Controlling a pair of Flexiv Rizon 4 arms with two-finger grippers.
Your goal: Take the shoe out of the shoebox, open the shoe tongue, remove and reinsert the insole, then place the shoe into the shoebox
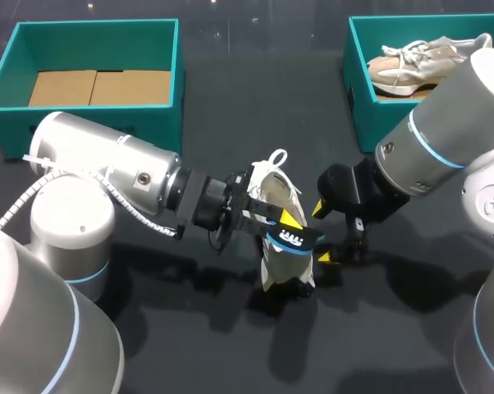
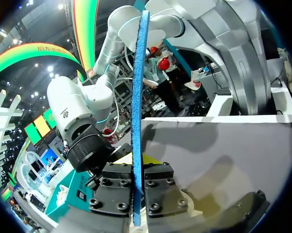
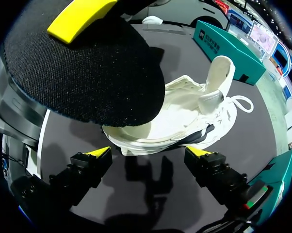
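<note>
A white sneaker lies on the dark table at the middle, its opening turned toward my right gripper. In the right wrist view the sneaker is just ahead of my right gripper, which is open with nothing between its yellow tips. My left gripper is shut on the insole, blue-edged with a black fabric face, held over the sneaker. The left wrist view shows the insole edge-on, pinched between my left gripper's jaws. The insole's black face hangs above the sneaker's heel.
An open teal shoebox at the back right holds a second, beige sneaker. Another teal box with a cardboard floor stands at the back left. Bare dark table lies in front of the sneaker.
</note>
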